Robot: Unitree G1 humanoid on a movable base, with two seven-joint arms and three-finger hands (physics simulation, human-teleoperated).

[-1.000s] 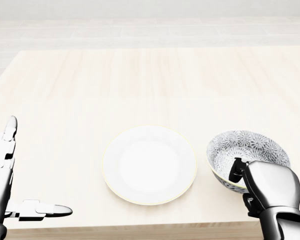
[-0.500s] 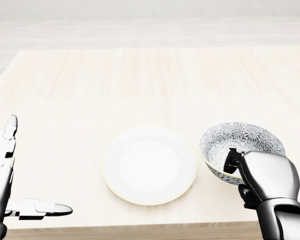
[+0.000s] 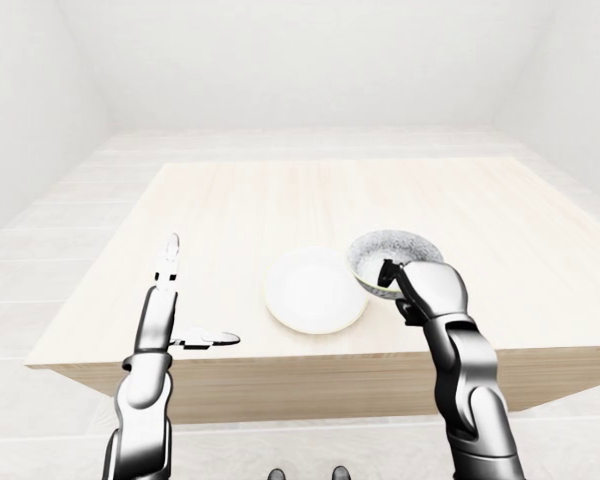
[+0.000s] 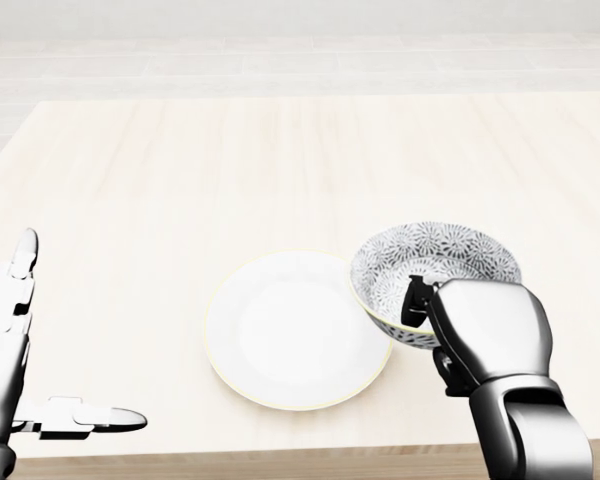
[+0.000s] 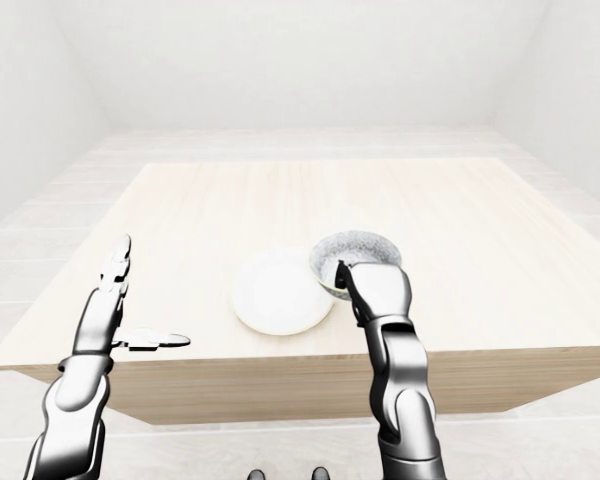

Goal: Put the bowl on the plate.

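Note:
A white round plate (image 4: pixel 285 330) lies on the pale wooden table (image 4: pixel 280 170), low in the head view's middle. A bowl (image 4: pixel 430 265) with a grey floral pattern hangs lifted just right of the plate, its left rim over the plate's right edge. My right hand (image 4: pixel 425 320) is shut on the bowl's near rim, one finger hooked inside. My left hand (image 4: pixel 25 385) stays open at the lower left, fingers spread, well away from the plate and holding nothing.
The table's near edge (image 3: pixel 310 355) runs just below the plate. White tiled floor (image 3: pixel 40 270) and plain white walls surround the table. Nothing else stands on the tabletop.
My right hand has carried the bowl leftward and upward, from right of the plate to over its right edge. The left hand has not moved.

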